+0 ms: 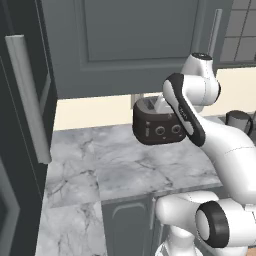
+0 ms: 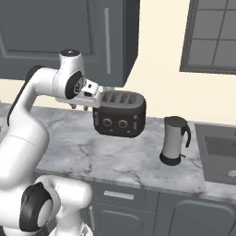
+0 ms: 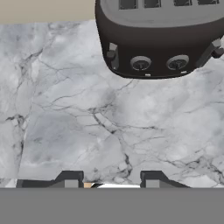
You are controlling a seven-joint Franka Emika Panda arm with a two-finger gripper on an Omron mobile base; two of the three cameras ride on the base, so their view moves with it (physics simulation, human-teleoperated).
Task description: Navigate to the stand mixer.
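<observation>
Stand mixer not in front of you yet: this stretch of counter holds other appliances.

Your gripper hangs empty above the marble, fingers set apart, facing the dark toaster; a slim grey jug stands to its right. You can't judge the mixer's direction or looks from here, so the base must drive on.

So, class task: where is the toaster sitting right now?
The toaster sits on the marble counter near the back wall, below the dark wall cabinet. In the right base view the gripper is just to its left and the jug to its right.
</observation>
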